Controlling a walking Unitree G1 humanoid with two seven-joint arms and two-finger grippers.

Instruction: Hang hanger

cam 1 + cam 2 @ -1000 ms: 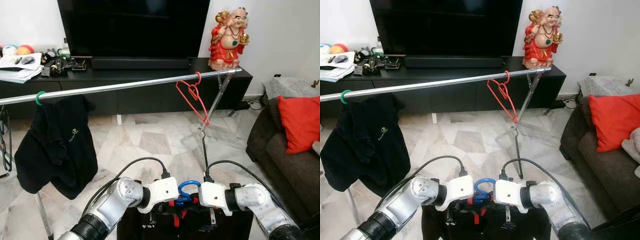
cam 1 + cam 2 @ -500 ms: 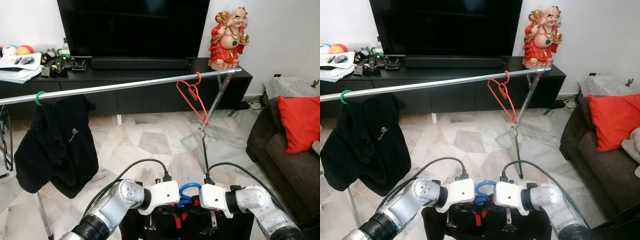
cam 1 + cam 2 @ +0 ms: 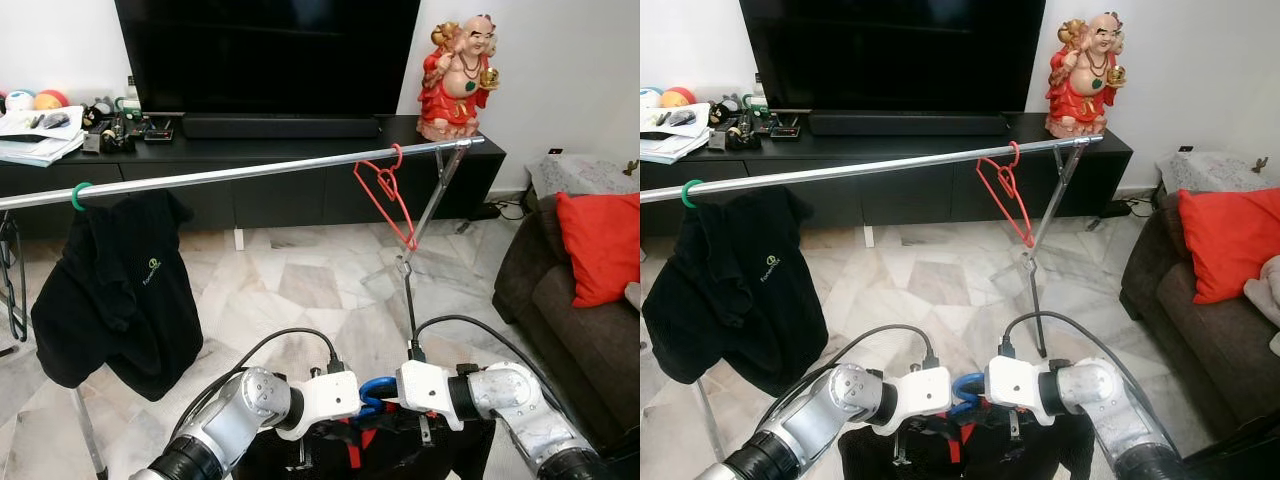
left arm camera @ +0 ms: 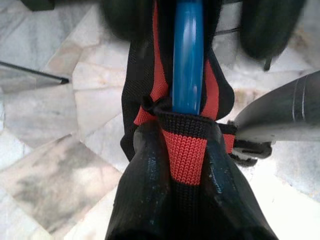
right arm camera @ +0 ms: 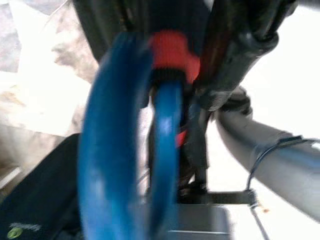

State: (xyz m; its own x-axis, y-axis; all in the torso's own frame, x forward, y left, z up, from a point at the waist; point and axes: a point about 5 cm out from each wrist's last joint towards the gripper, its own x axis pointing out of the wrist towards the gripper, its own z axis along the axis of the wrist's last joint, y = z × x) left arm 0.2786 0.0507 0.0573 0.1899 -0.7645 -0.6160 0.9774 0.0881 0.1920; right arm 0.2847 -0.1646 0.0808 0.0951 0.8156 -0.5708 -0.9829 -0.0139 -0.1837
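Over marble floor (image 3: pixel 300 290), left gripper (image 4: pixel 186 150) jaws clamp the garment collar (image 4: pixel 186 150) (wrist view), right gripper's (image 3: pixel 1012 425) jaws unclear.

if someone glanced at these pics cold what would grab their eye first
Probably the two silver arms meeting low in the foreground, the left gripper and right gripper holding a blue hanger with a black and red garment on it. Next, the long metal rail across the room, with a black jacket on the left and an empty red hanger towards its right end.
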